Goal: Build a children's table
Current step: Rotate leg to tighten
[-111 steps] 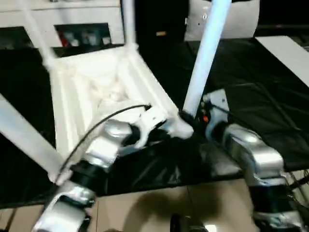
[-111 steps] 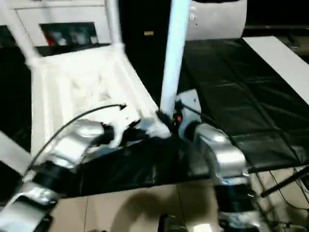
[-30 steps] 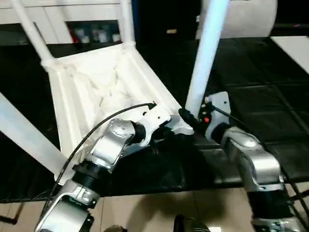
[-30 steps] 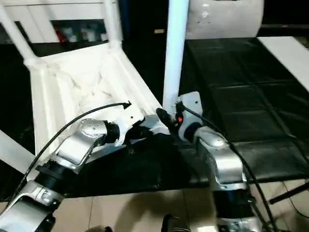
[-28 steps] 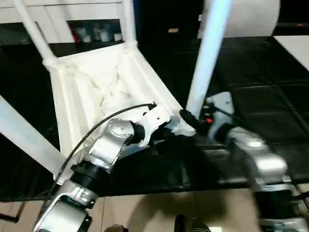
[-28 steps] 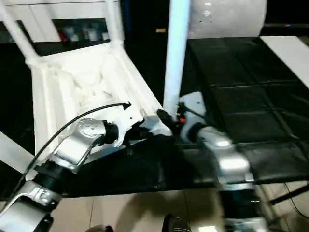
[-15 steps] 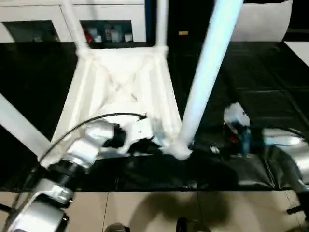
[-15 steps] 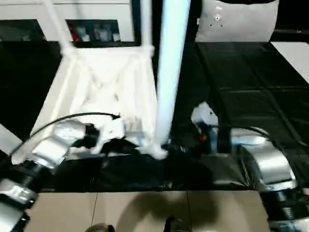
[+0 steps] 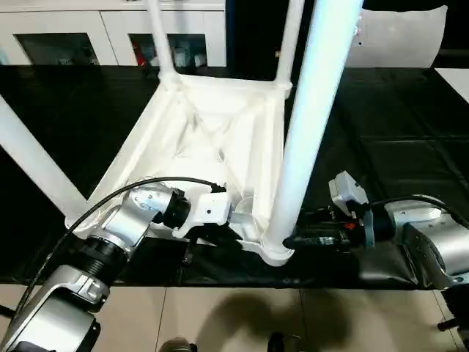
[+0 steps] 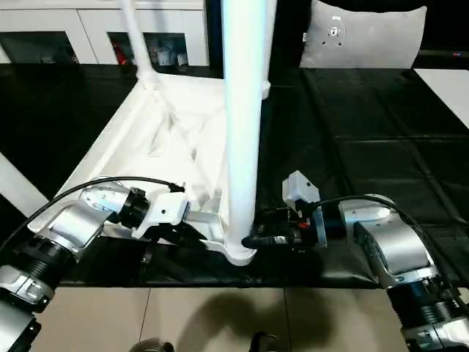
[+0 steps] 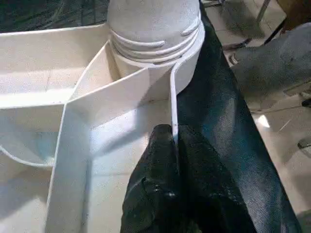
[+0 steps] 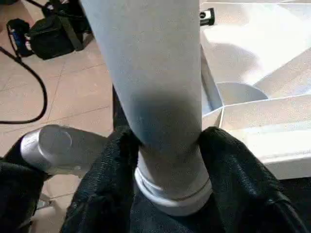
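Head views: the table top (image 9: 212, 139) lies upside down on the black work surface (image 9: 410, 117), its near edge at the bench front. Three legs stand in the far and left corner sockets; I am seating the fourth leg (image 9: 311, 117) in the near right socket (image 9: 275, 246).

Left wrist view: my left gripper (image 11: 170, 145) is clamped on a thin rib (image 11: 173, 104) of the rim beside that socket. If I twist too hard, this rib may flex and the top may slide toward the bench edge.

Right wrist view: my right gripper (image 12: 167, 145) grasps the leg just above its threaded collar (image 12: 170, 194). The threads look not yet fully home; a tilted leg could cross-thread or pop out.
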Robot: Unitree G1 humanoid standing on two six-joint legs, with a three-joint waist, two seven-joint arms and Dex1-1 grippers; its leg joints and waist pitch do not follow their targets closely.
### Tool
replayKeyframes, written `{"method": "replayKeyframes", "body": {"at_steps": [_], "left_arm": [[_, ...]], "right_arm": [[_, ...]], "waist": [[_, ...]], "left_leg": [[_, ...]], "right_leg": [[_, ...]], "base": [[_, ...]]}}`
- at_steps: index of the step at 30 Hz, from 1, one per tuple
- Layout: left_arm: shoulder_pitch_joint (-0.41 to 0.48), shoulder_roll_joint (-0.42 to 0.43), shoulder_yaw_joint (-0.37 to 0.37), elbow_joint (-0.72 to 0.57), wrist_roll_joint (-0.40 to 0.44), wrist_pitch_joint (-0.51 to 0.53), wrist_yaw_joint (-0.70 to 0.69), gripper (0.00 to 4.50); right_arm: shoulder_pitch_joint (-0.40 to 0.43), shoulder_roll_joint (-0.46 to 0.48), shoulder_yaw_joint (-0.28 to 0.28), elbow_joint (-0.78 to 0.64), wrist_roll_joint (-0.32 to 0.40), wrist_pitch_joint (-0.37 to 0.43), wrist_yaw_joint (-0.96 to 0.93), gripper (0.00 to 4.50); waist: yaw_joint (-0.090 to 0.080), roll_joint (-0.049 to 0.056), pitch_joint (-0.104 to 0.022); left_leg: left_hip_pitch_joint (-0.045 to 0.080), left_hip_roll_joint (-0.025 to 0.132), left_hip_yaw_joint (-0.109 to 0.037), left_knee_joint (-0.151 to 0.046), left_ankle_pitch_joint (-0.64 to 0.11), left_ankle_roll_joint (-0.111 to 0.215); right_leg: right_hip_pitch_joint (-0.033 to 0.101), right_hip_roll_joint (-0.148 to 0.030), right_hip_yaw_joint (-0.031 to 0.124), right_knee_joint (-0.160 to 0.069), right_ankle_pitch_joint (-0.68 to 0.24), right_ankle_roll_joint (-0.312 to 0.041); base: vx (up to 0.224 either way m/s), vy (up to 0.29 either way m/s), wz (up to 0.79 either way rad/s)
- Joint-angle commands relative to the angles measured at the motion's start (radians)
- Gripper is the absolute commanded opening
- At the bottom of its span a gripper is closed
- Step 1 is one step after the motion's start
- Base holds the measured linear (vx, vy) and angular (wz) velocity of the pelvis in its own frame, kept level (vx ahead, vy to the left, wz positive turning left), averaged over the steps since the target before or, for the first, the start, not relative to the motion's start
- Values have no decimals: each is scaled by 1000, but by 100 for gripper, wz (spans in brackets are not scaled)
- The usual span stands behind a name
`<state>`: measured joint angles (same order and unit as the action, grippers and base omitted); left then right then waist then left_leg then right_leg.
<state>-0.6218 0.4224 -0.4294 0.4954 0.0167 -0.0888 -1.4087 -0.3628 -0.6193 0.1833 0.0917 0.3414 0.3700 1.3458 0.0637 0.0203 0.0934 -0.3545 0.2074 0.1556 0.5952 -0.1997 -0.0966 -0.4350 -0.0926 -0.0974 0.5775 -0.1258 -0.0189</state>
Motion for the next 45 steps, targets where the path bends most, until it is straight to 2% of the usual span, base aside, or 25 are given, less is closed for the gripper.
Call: {"method": "replayKeyframes", "body": {"at_steps": [1,3,6,7,10,12,15,20,21,29,31,32,33,34,35,36,37,38,39,40,41,42,43,44,45], "left_arm": [[-18,-20,-38,-5,16,-25,-24,0],[-19,-21,-39,4,16,-34,-29,0],[-19,-20,-41,10,14,-39,-32,0],[-18,-19,-41,10,13,-41,-34,0],[-16,-18,-40,13,16,-47,-37,0],[-16,-19,-39,16,17,-50,-39,0],[-18,-20,-39,22,19,-55,-40,0],[-23,-22,-38,32,21,-61,-38,0],[-23,-22,-38,33,22,-61,-37,0],[-19,-21,-32,31,23,-55,-34,0],[-15,-21,-27,28,22,-39,-23,0],[-7,-25,-16,17,20,-1,3,0],[0,-31,-6,4,16,33,27,0],[3,-34,-3,-2,14,48,35,0],[13,-48,13,-30,5,118,74,0],[17,-53,19,-41,2,145,87,0],[19,-58,21,-50,2,162,100,0],[26,-75,28,-70,4,199,137,0],[29,-91,34,-84,2,230,163,0],[30,-105,38,-93,2,253,187,0],[29,-147,45,-111,7,311,246,0],[28,-149,45,-111,7,313,249,0],[26,-167,49,-114,11,333,277,0],[13,-209,61,-107,15,369,336,0],[13,-210,61,-107,15,369,337,0]], "right_arm": [[-17,13,23,-9,3,-22,25,187],[-19,24,28,9,-15,-60,6,172],[-18,28,35,11,-29,-70,-6,167],[-18,32,34,13,-28,-54,-17,202],[-17,33,29,2,-2,-3,-6,210],[-14,32,30,-3,-1,1,-2,244],[-13,45,38,5,-36,-39,-28,256],[-13,58,42,7,-39,-35,-32,256],[-12,59,42,6,-30,-26,-26,229],[-2,59,49,-14,-2,20,-7,202],[8,62,41,-25,11,36,-15,201],[27,72,31,-46,21,60,-44,201],[41,86,26,-59,15,76,-87,201],[45,92,26,-61,8,75,-105,201],[62,126,29,-67,-39,71,-201,201],[67,141,32,-67,-63,69,-243,200],[68,157,30,-65,-79,80,-285,200],[63,210,8,-49,-98,119,-393,199],[54,257,-18,-32,-106,146,-478,199],[44,295,-40,-17,-112,172,-547,199],[14,383,-95,22,-127,215,-706,198],[12,386,-98,24,-128,216,-712,198],[1,418,-121,39,-132,231,-772,198],[-16,468,-146,60,-138,238,-856,198],[-16,469,-146,61,-138,238,-857,198]], "waist": [[-1,-22,-84],[-2,-21,-85],[-5,-22,-85],[-4,-18,-86],[-5,-19,-87],[-2,-21,-91],[-2,-20,-92],[3,-19,-94],[4,-19,-94],[9,-21,-89],[12,-21,-91],[14,-17,-89],[15,-19,-88],[14,-19,-87],[13,-19,-84],[9,-19,-79],[7,-16,-76],[-3,-19,-73],[-16,-20,-69],[-23,-19,-68],[-41,-19,-66],[-61,-15,-62],[-70,-6,-62],[-87,4,-61],[-110,11,-55]], "left_leg": [[-10,8,17,-63,-132,99],[-10,8,17,-62,-130,98],[-11,6,16,-63,-135,95],[-10,6,16,-63,-138,94],[-6,7,15,-64,-160,86],[-6,9,16,-63,-141,88],[-7,10,16,-64,-138,86],[-6,13,16,-63,-125,90],[-6,12,16,-63,-127,91],[-6,11,17,-64,-132,86],[-6,11,17,-63,-129,86],[-5,12,16,-64,-130,84],[-5,12,17,-64,-130,83],[-6,12,17,-65,-132,80],[-5,13,17,-68,-138,68],[-5,8,17,-69,-168,59],[-2,6,15,-71,-187,52],[-6,1,13,-72,-203,37],[-5,-6,10,-71,-235,27],[-4,-8,9,-70,-246,22],[-9,-13,4,-67,-263,13],[-10,-16,-2,-62,-303,5],[-8,-18,-6,-59,-325,7],[-3,-15,-12,-57,-363,17],[-11,4,-26,-69,-426,28]], "right_leg": [[79,-38,41,-66,-387,-166],[79,-38,41,-65,-383,-167],[79,-37,40,-66,-387,-164],[80,-37,40,-67,-391,-163],[78,-36,38,-72,-418,-155],[80,-34,39,-66,-380,-165],[79,-35,40,-62,-340,-185],[82,-36,42,-54,-288,-209],[82,-36,42,-54,-288,-209],[80,-36,42,-59,-327,-187],[80,-35,43,-57,-322,-187],[79,-36,43,-57,-316,-190],[79,-36,44,-58,-313,-193],[80,-36,45,-58,-316,-191],[78,-37,46,-59,-333,-183],[76,-36,41,-68,-398,-165],[75,-36,38,-74,-441,-150],[78,-34,34,-80,-504,-116],[74,-33,26,-93,-588,-77],[73,-32,22,-99,-619,-63],[72,-31,11,-108,-667,-32],[68,-30,-8,-126,-726,2],[70,-31,-19,-133,-743,17],[77,-30,-44,-153,-752,43],[98,-27,-74,-166,-709,54]], "base": [[0,0,0],[0,0,0],[0,0,0],[0,0,0],[0,0,0],[0,0,0],[0,0,0],[0,0,0],[0,0,0],[0,0,0],[0,0,0],[0,0,0],[0,0,0],[0,0,0],[0,0,0],[0,0,0],[0,0,0],[0,0,0],[0,0,0],[0,0,0],[-61,11,-11],[-66,18,-15],[-66,18,-15],[-56,31,-16],[0,0,0]]}}
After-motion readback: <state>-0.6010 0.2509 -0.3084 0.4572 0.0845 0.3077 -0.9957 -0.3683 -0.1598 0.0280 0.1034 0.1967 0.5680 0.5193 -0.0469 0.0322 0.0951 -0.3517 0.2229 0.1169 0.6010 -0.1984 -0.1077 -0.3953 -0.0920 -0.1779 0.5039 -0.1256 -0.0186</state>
